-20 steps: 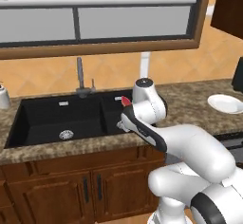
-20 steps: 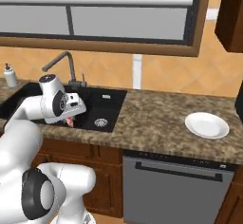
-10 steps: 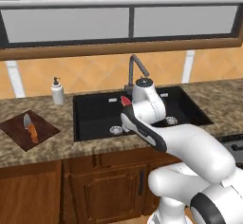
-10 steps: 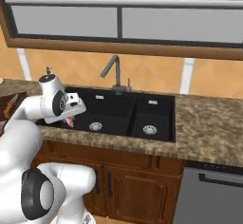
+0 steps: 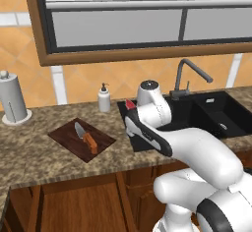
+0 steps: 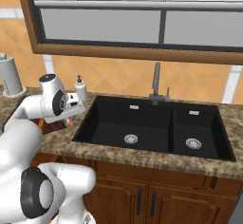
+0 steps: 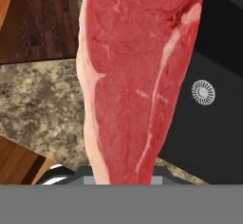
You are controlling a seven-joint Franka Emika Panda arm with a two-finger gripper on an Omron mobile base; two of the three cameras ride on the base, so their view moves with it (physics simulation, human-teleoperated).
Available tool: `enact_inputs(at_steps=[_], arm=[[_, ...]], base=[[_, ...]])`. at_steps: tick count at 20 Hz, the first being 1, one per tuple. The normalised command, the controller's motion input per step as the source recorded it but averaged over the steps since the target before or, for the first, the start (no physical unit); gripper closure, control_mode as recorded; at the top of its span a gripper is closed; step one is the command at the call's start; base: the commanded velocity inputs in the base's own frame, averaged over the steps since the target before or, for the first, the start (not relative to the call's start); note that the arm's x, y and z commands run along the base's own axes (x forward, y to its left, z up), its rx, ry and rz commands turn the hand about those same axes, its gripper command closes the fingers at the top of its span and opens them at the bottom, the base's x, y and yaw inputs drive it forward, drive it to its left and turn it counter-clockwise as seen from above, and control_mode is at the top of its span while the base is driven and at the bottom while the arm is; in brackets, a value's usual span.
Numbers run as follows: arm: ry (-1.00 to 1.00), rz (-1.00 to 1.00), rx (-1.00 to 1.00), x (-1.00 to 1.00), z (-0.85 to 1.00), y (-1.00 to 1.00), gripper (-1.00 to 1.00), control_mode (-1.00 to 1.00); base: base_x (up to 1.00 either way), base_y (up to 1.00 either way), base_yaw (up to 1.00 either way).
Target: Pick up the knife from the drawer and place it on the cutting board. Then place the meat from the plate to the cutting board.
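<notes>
Meat hanging in centre of hand view, clamped by closed gripper. Knife lying on cutting board at left of left base view.

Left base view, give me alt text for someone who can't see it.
An orange-handled knife lies on a dark wooden cutting board on a speckled stone counter. To its right, the white robot arm bends over the edge of a black sink. A soap bottle and paper towel roll stand against the wall.
</notes>
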Motion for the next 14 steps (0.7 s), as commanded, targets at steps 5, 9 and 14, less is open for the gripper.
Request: enact_inputs(at_steps=[5,9,14], arm=[[0.07,0.02,0.0,0.25,0.06,0.8,1.0,-1.0],[0.26,-0.03,0.0,0.98,0.11,0.64,1.0,-1.0],[0.42,-0.03,-0.04,0.71,-0.4,0.43,1.0,-1.0]], base=[[0.07,0.2,0.0],[0.0,0.0,0.0],[0.0,0.0,0.0]])
